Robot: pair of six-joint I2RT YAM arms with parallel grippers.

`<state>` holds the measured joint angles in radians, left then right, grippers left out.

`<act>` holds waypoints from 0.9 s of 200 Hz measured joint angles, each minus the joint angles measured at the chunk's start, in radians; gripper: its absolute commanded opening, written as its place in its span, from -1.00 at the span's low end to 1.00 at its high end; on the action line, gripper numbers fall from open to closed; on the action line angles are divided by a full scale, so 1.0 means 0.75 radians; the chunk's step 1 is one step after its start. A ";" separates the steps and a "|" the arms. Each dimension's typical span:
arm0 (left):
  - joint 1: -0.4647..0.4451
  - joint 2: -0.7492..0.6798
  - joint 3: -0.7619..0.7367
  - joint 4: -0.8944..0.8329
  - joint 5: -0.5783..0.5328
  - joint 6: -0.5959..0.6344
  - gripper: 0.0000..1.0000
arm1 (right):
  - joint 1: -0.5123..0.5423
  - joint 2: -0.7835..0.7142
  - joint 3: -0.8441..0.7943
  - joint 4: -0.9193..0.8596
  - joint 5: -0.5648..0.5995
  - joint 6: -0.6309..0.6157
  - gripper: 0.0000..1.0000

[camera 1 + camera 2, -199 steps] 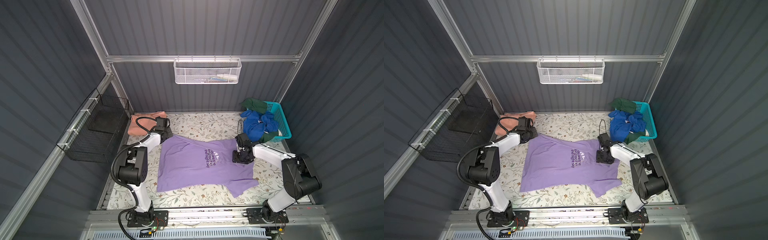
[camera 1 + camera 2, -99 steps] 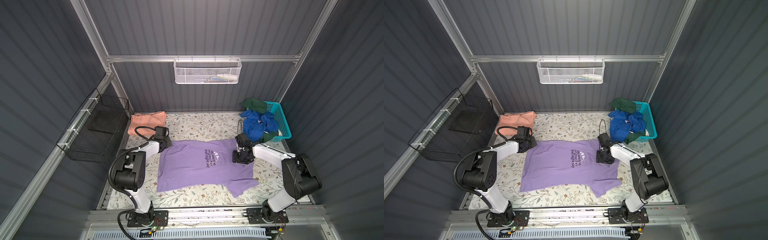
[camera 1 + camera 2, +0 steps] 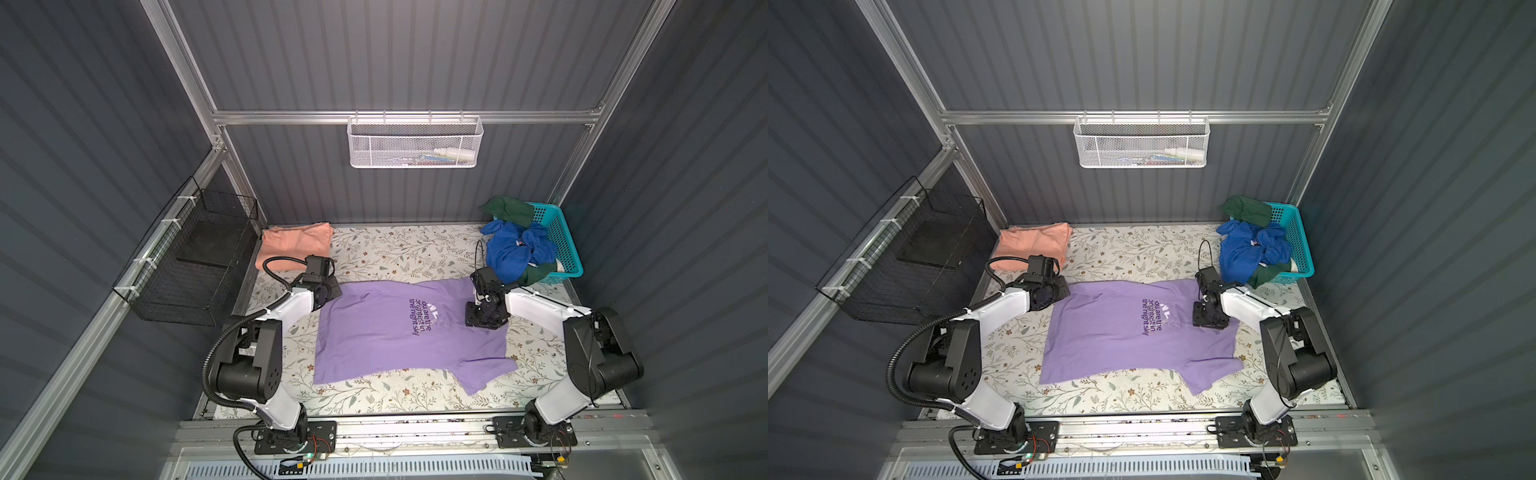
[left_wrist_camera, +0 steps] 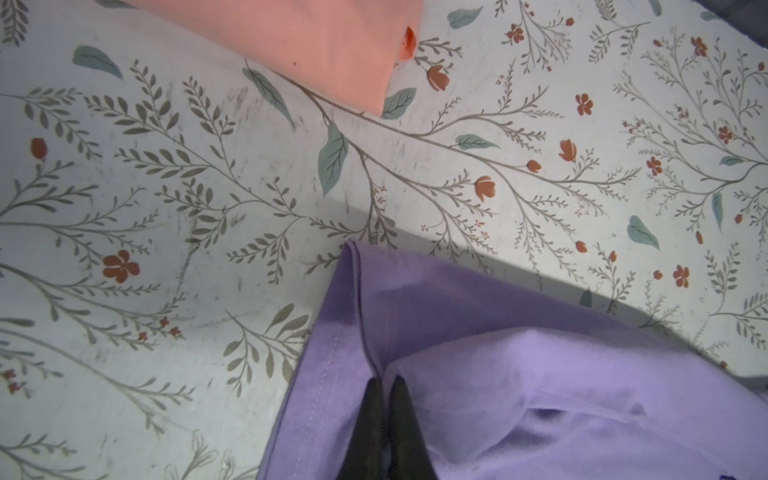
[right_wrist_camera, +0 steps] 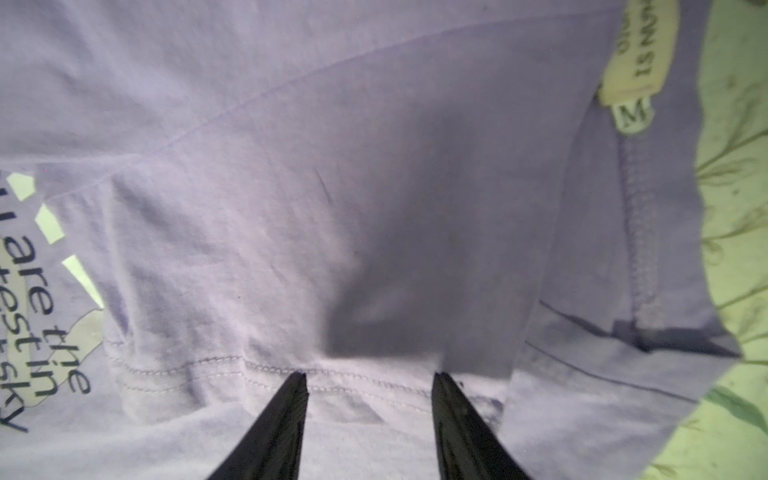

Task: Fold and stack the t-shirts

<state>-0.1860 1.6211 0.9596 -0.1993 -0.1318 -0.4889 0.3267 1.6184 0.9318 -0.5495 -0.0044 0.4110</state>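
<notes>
The lavender t-shirt (image 3: 386,340) lies spread flat on the table (image 3: 395,249), mid-frame in both top views, lettering up. The left tool (image 4: 384,380) is clenched, pinching a ridge of fabric at the shirt's upper-left corner. The right tool (image 5: 370,380) stands released, tips apart on the cloth by the collar, toward the shirt's right edge. The folded salmon t-shirt (image 3: 295,245) rests apart, further up-left
</notes>
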 measured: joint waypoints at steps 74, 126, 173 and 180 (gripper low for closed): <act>0.050 -0.001 -0.011 -0.084 0.038 0.020 -1.00 | 0.000 0.000 0.002 -0.005 0.003 0.001 0.04; 0.056 -0.004 0.026 -0.155 0.120 0.020 -1.00 | 0.000 0.000 0.003 -0.007 0.004 0.009 0.13; 0.056 -0.004 0.025 -0.181 0.131 0.020 -1.00 | 0.000 -0.001 0.003 -0.007 0.000 0.011 0.17; 0.056 -0.004 0.023 -0.184 0.131 0.020 -1.00 | 0.000 0.000 0.003 -0.007 0.000 0.010 0.17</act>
<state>-0.1440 1.6184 0.9768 -0.3370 -0.0334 -0.4736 0.3267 1.6184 0.9337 -0.5549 -0.0044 0.4187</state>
